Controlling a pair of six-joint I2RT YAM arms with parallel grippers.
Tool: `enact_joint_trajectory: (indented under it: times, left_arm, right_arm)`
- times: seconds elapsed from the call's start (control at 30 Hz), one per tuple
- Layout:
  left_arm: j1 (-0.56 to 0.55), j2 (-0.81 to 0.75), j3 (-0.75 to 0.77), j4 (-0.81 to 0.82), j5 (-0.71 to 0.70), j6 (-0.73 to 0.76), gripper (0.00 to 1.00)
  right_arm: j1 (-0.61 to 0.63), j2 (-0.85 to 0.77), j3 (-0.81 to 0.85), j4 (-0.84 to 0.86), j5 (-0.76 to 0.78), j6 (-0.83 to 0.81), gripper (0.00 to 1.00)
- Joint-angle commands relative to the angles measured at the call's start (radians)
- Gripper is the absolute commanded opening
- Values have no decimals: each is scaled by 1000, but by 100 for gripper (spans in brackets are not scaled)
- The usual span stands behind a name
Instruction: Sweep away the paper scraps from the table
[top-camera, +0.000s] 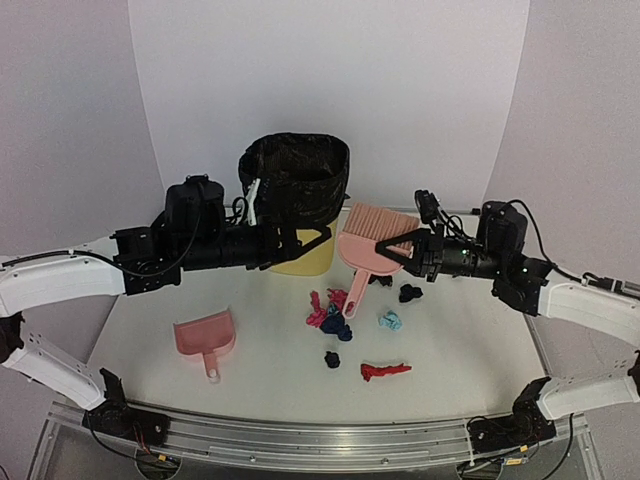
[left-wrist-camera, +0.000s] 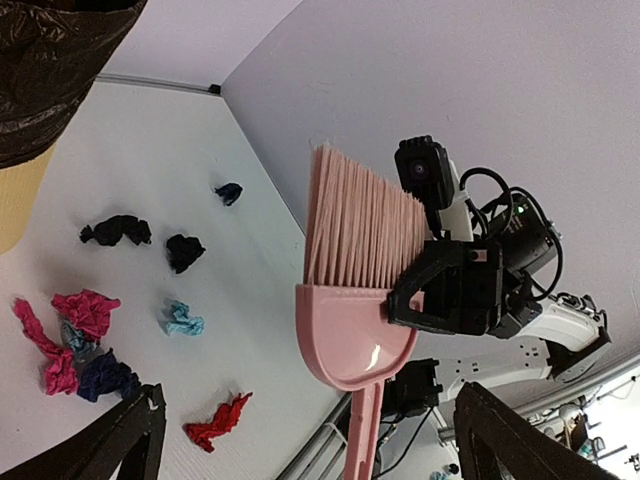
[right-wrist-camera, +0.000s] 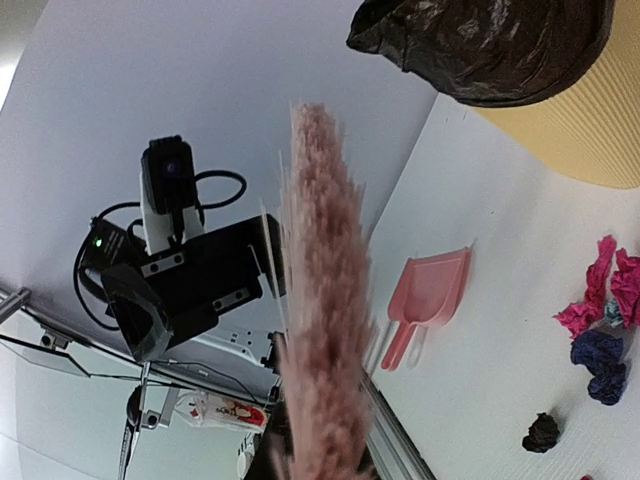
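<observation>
Several paper scraps lie mid-table: a magenta cluster (top-camera: 325, 303), a navy wad (top-camera: 337, 327), a teal wad (top-camera: 390, 321), dark wads (top-camera: 410, 293) (top-camera: 332, 358) and a red one (top-camera: 385, 371). My right gripper (top-camera: 405, 250) is shut on the head of the pink hand brush (top-camera: 372, 240), held in the air with bristles up and handle hanging toward the magenta cluster. In the right wrist view the bristles (right-wrist-camera: 325, 300) hide the fingers. My left gripper (top-camera: 305, 242) is open and empty, raised in front of the bin; its fingers (left-wrist-camera: 130, 440) stand wide apart. It sees the brush (left-wrist-camera: 355, 320) and scraps (left-wrist-camera: 85, 310).
A yellow bin lined with a black bag (top-camera: 295, 185) stands at the back centre, just behind the left gripper. The pink dustpan (top-camera: 205, 338) lies flat on the table's left front, also in the right wrist view (right-wrist-camera: 428, 298). A metal rail (top-camera: 320, 440) runs along the front edge.
</observation>
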Motion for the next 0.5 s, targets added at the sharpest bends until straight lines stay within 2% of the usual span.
enact_joint_trajectory:
  times: [0.0,0.17,0.47]
  left_arm:
    - [76,83,45,-27,362,-4,99]
    - [79,155,78,-7,503,11,91]
    - [79,203,53,166,663,-42,74]
  right_arm:
    - [1,35,93,-49,-215,-57,0]
    - [2,56,123,-51,-288,-64,0]
    - [1,114,159,-51,-395,-47,0]
